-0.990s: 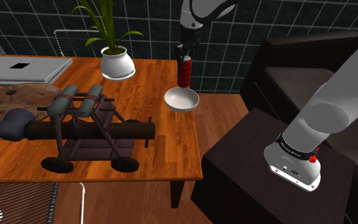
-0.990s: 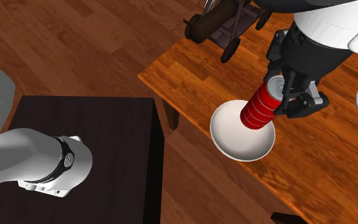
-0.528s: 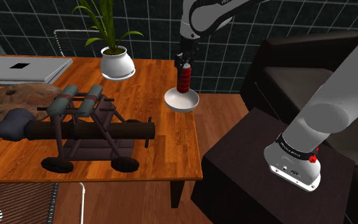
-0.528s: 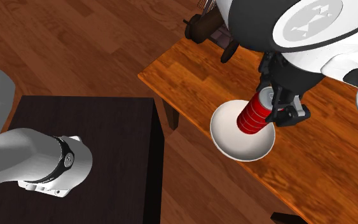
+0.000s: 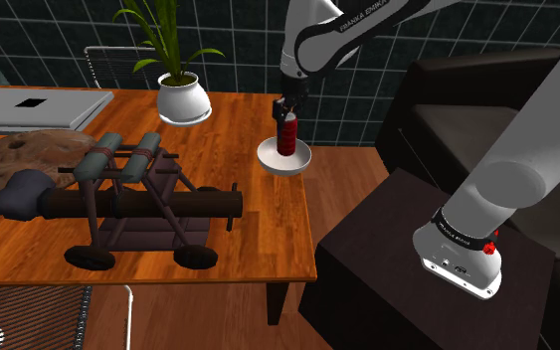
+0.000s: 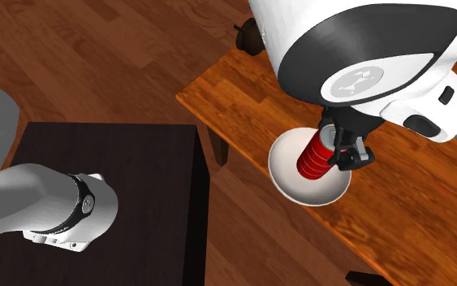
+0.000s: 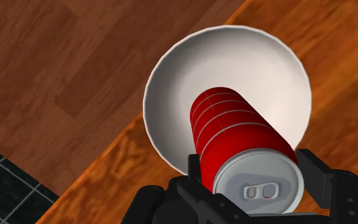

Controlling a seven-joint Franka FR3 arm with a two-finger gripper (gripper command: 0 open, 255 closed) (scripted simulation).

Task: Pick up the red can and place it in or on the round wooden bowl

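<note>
Gripper (image 7: 250,175) is closed on the red can (image 7: 231,127), clasping its top end, and holds it low over the round bowl (image 7: 171,70), which looks white here, near the corner of the table (image 5: 258,214). Picking up is done and only the release seems left. Whether the can bottom touches the bowl I cannot tell, because the can itself hides that place

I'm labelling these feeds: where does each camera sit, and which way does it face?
Shoulder view: beside the stand, looking over the table; arm reaches up-left.
Second exterior view: above the table's corner, looking steeply down; arm base and hand show.
Wrist view: on the hand, looking down along the gripper; both fingers show.
Shared: the red can, clasped, over the white bowl.
</note>
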